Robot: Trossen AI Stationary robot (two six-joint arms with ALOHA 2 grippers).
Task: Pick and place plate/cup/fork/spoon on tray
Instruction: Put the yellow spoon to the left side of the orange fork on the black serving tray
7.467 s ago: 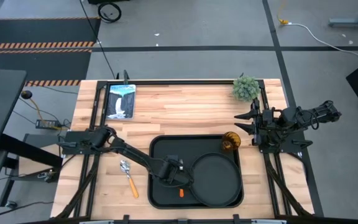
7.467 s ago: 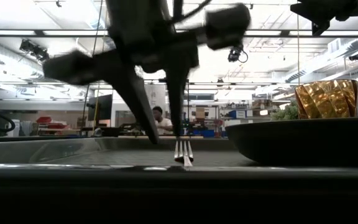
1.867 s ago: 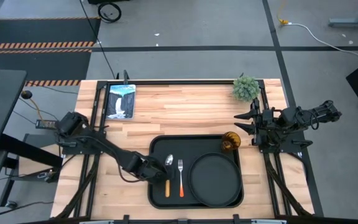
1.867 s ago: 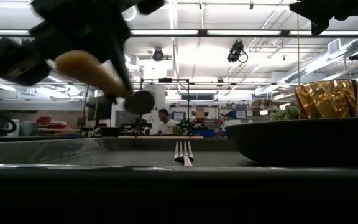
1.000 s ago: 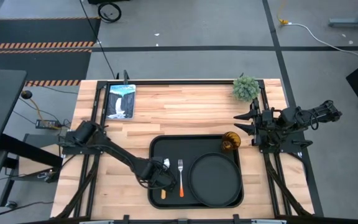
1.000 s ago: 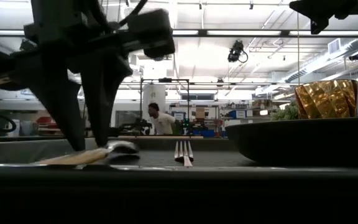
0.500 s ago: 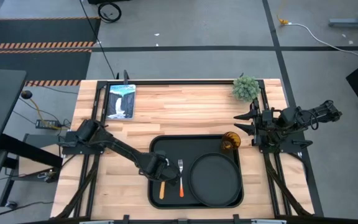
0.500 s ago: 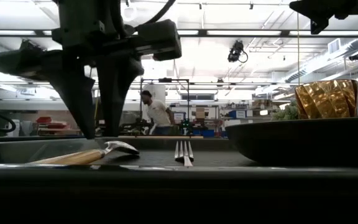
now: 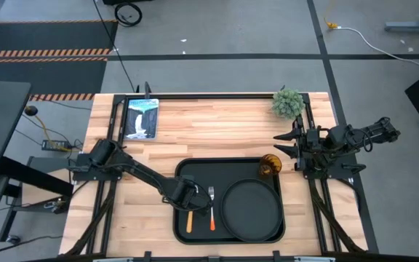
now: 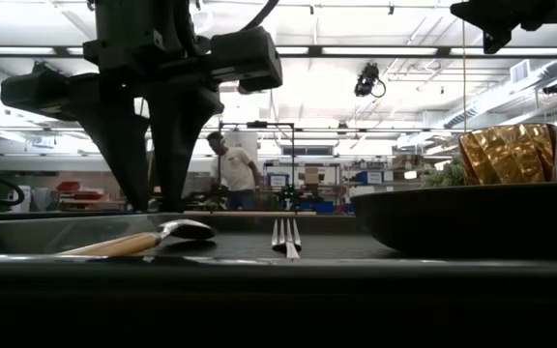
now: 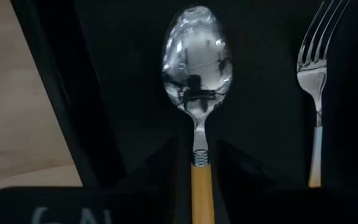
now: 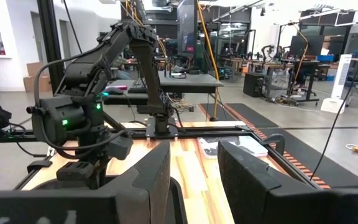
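Observation:
The spoon (image 11: 194,68) lies flat on the black tray (image 9: 188,171), near its left side, with the bowl toward the far edge. It also shows in the low view (image 10: 133,242). My left gripper (image 10: 155,208) is open. Its fingers point down and stand on either side of the spoon's neck (image 11: 199,158) without touching it. The fork (image 9: 212,209) lies on the tray just right of the spoon. The round black plate (image 9: 252,207) rests on the tray's right half. The amber cup (image 9: 270,165) stands upright at the tray's far right corner. My right gripper (image 9: 288,143) waits open beyond the tray's right side.
A picture card (image 9: 140,118) lies at the table's far left. A small green plant (image 9: 288,102) stands at the far right. Bare wood shows left of the tray and beyond it. A person (image 10: 228,174) walks in the room behind the table.
My left gripper has moved a little to the left. The spoon lies on the tray and no longer on the wood left of it.

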